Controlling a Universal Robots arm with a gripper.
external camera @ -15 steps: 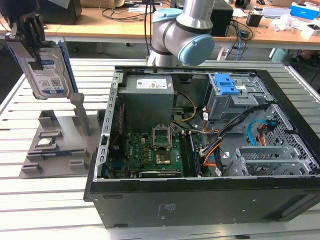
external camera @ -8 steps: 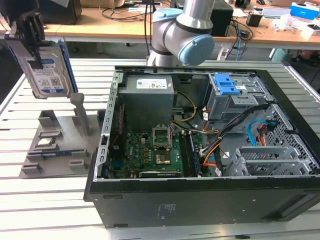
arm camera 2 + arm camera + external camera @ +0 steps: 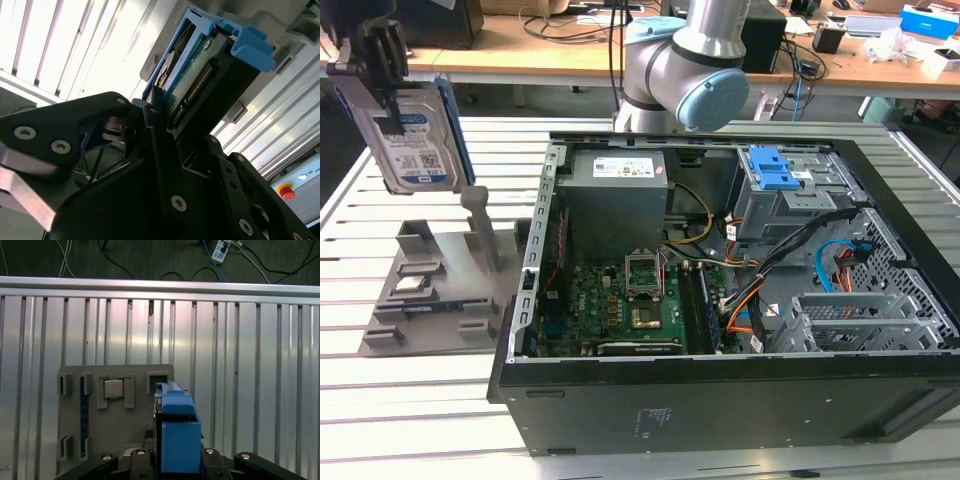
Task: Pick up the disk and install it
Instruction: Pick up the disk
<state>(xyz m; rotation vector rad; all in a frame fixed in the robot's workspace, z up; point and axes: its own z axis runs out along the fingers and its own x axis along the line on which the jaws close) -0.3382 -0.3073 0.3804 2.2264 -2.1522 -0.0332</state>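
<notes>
The disk [image 3: 417,142], silver-grey with a white-and-blue label and a blue bracket along its edges, hangs upright in the air at the exterior view's upper left. It is above the grey parts holder [image 3: 440,285]. My gripper [image 3: 386,95] is shut on the disk's upper end, black fingers pressed on both flat faces. In the second wrist view the disk [image 3: 197,82] sticks out from between the fingers [image 3: 159,150], its connector edge and blue bracket showing. In the first wrist view the blue bracket [image 3: 177,427] rises from the gripper [image 3: 172,460] over the holder [image 3: 135,440].
The open computer case [image 3: 720,400] lies on the slatted metal table [image 3: 410,430], right of the holder, with a grey power-supply box [image 3: 615,195], motherboard [image 3: 620,300] and a drive cage with a blue latch [image 3: 772,170]. A post [image 3: 483,225] stands on the holder.
</notes>
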